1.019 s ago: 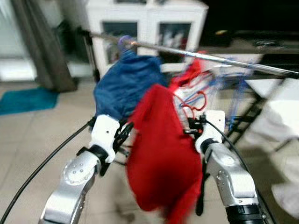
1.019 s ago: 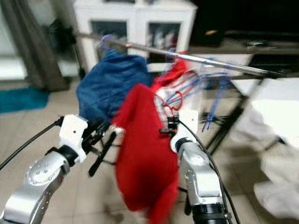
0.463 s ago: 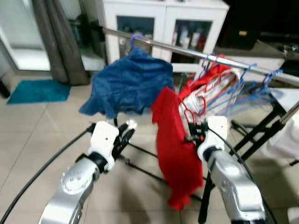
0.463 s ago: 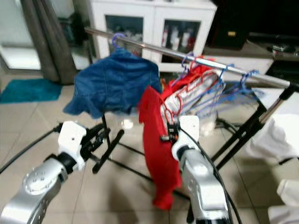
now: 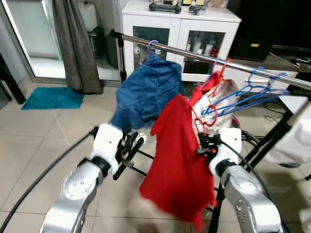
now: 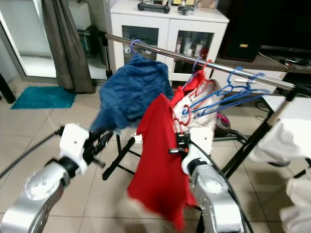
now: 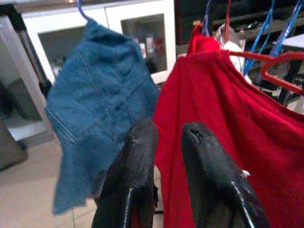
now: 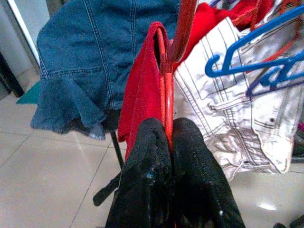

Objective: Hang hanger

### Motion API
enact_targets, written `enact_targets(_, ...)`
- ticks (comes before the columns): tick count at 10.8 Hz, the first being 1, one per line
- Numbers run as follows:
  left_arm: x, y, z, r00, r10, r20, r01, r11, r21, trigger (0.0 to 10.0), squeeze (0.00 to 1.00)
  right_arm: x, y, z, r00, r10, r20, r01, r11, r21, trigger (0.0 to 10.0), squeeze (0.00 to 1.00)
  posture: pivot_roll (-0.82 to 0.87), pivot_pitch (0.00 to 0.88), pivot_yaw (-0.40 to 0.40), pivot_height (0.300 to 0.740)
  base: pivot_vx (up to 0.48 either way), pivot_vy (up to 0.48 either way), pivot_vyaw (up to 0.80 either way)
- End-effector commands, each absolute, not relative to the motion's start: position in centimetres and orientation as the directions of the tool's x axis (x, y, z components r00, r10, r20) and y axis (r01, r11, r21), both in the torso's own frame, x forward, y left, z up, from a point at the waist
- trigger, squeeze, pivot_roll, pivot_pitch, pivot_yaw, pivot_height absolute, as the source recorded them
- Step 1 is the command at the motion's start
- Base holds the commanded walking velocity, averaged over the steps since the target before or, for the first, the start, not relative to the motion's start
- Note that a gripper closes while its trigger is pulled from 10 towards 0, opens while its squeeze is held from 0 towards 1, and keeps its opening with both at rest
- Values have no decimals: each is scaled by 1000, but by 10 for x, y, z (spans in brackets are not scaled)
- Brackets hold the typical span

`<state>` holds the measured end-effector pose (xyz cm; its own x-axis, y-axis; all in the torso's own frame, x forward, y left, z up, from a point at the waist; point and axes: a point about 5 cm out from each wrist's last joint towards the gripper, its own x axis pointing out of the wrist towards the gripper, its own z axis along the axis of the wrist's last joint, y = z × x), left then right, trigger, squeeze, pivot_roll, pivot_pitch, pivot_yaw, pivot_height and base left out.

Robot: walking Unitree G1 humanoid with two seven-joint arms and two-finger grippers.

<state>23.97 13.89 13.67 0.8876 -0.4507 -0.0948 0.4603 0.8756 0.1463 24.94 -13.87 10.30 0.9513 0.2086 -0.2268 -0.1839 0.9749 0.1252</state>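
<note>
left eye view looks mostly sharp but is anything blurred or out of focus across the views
Left eye view: the room is sharp, but the lower hem of the red shirt is smeared. Left wrist view: the left gripper is close and soft, and the denim garment is slightly blurred. Right wrist view: the red hanger is crisp, and the blue hangers are soft.

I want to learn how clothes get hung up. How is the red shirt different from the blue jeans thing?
The blue denim garment already hangs from the metal rail by its hook; the red shirt is not on it yet. The right gripper pinches the red hanger carrying the red shirt, while nothing holds the denim garment. The red shirt hangs lower than the denim one. Both sit on hangers.
</note>
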Motion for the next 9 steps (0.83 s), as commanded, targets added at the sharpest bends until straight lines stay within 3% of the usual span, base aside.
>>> enact_targets(1, 241, 140, 134, 888, -447, -107, 458, 877, 146, 10000, 0, 248, -139, 109, 956, 213, -200, -189, 973, 131, 10000, 0, 99, 0, -21, 740, 0, 435, -513)
enact_targets(6, 241, 143, 134, 889, -444, -111, 456, 877, 151, 10000, 0, 245, -136, 107, 951, 231, -205, -207, 969, 131, 10000, 0, 107, 0, -20, 740, 0, 430, -103)
enact_targets(9, 242, 144, 133, 892, -435, -124, 450, 880, 153, 10000, 0, 246, -136, 106, 949, 235, -210, -211, 969, 129, 10000, 0, 108, 0, -19, 740, 0, 81, 0)
